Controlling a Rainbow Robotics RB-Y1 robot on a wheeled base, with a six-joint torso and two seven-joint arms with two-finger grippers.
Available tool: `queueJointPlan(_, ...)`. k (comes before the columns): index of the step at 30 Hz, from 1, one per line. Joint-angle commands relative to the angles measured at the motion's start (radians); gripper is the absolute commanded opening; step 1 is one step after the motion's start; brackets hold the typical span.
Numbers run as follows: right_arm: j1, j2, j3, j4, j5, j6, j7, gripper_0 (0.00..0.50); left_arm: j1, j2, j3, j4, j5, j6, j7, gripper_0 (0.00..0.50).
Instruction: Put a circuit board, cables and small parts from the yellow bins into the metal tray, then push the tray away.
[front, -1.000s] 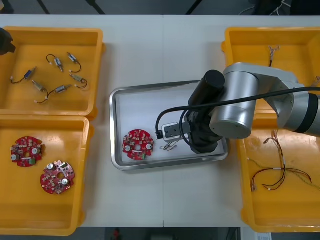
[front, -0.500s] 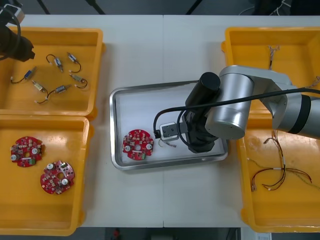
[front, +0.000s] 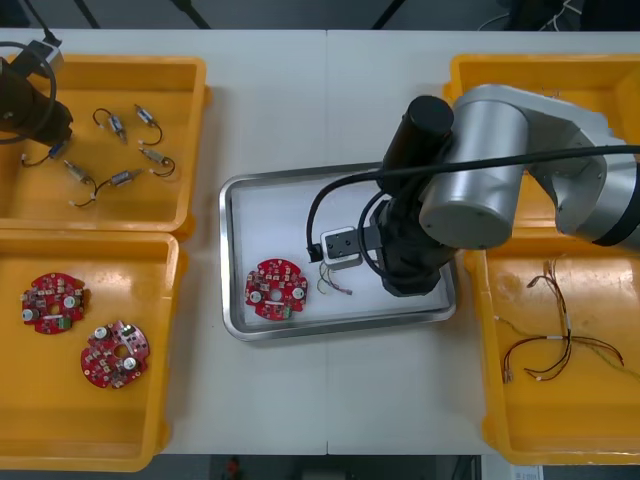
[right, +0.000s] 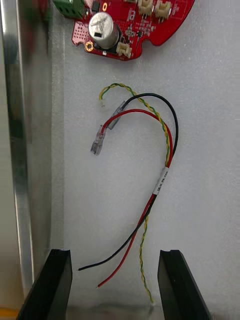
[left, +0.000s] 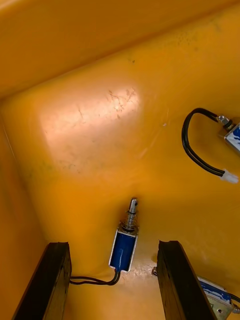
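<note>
The metal tray (front: 290, 215) holds a round red circuit board (front: 276, 289) and a red, black and yellow cable (front: 335, 283). My right arm (front: 470, 180) hangs over the tray's right half. My right gripper (right: 115, 255) is open just above the tray floor. The cable (right: 150, 150) lies loose, its tail ends between the fingers (right: 60, 285), and the board (right: 130, 25) is beyond it. My left gripper (front: 28, 105) is over the far-left yellow bin (front: 180, 130). It stands open (left: 114, 245) astride a small blue metal part (left: 124, 249) on the bin floor.
Several more small metal parts (front: 120, 125) with black leads lie in the far-left bin. The near-left bin (front: 165, 400) holds two red boards (front: 55, 303). Red and yellow cables (front: 555, 350) lie in the near-right bin, and thin cables (front: 545, 100) in the far-right bin.
My right gripper has opened and let the cable go onto the tray floor, then lifted slightly. My left arm has come in over the far-left bin.
</note>
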Motion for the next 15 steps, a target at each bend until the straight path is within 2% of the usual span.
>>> queueJointPlan(1,-0.023,-0.049,-0.11,-0.057,-0.067,0.055,-0.039,0.5,-0.056,-0.016,-0.045,0.022,0.023,-0.025,-0.097,0.5)
queueJointPlan(7,0.038,-0.085,-0.288,-0.083,-0.169,0.138,-0.067,0.5,-0.056,-0.046,-0.05,0.085,0.083,-0.045,-0.114,0.5)
queueJointPlan(10,0.085,-0.095,-0.369,-0.096,-0.192,0.159,-0.081,0.5,-0.056,-0.054,-0.05,0.092,0.083,-0.051,-0.121,0.5)
queueJointPlan(15,0.151,-0.131,-0.478,-0.122,-0.21,0.181,-0.207,0.5,-0.056,-0.054,-0.05,0.109,0.09,-0.059,-0.134,0.5)
